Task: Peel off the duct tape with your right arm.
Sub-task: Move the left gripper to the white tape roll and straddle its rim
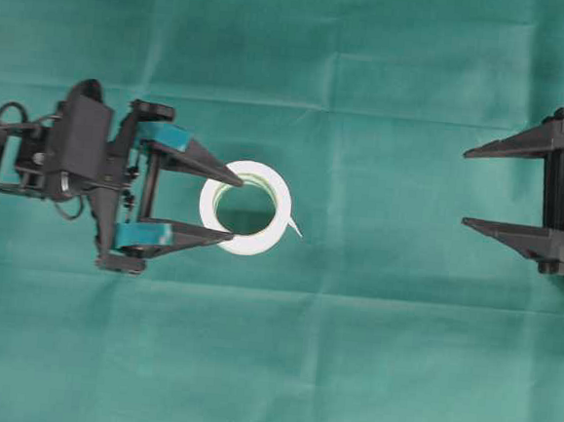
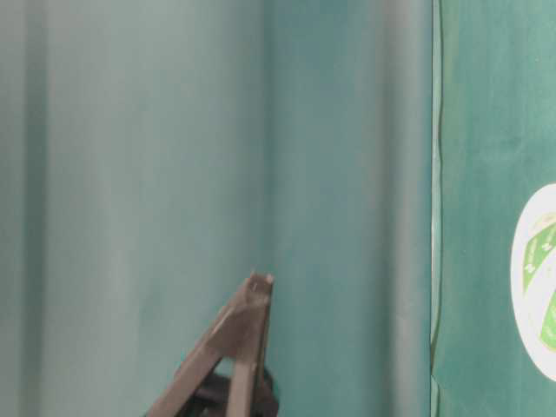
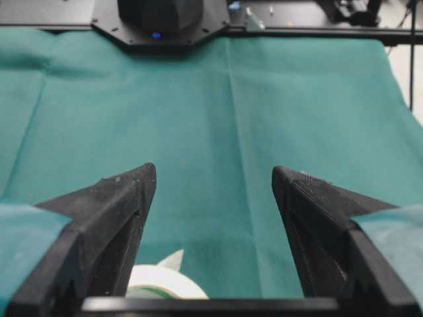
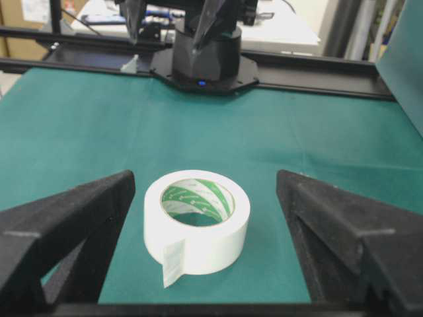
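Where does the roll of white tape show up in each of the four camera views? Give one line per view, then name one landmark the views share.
Overhead: the tape roll lies near the middle, below the left gripper's fingertips.
Table-level: only its edge, at the right border.
Left wrist: a sliver at the bottom edge.
Right wrist: centre foreground, loose end toward the camera.
Shared landmark: the green cloth beneath it.

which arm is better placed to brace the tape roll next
Left. Its open gripper already hovers above the tape roll, while the right gripper waits open, far off at the table edge, facing the loose end.
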You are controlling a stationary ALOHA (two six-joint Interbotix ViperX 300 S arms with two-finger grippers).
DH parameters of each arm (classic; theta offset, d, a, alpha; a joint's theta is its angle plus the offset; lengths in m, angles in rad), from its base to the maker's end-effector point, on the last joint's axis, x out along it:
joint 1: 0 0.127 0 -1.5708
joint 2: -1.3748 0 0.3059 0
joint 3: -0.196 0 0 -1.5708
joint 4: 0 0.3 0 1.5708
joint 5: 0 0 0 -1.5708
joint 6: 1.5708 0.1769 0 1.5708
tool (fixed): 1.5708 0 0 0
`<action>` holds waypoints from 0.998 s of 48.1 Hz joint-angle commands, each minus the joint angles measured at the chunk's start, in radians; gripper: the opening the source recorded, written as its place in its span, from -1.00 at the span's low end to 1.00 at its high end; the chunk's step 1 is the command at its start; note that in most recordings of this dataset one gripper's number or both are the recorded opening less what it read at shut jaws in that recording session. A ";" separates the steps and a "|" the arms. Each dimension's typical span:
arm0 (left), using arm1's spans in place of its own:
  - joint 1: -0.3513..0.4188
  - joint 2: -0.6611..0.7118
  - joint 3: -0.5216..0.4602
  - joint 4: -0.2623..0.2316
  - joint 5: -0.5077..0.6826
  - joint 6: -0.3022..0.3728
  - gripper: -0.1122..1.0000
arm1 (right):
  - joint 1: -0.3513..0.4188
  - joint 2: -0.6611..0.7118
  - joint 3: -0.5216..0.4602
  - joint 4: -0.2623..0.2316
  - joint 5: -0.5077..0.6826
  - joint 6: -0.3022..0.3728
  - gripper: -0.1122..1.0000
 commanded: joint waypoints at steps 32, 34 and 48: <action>-0.051 0.041 -0.155 -0.005 0.377 -0.011 0.52 | 0.000 0.003 -0.025 -0.018 -0.011 0.002 0.70; -0.052 0.043 -0.166 -0.005 0.411 -0.011 0.52 | 0.000 0.003 -0.025 -0.021 -0.011 0.002 0.70; -0.051 0.080 -0.224 -0.005 0.630 -0.012 0.52 | 0.000 0.006 -0.026 -0.029 -0.011 -0.002 0.70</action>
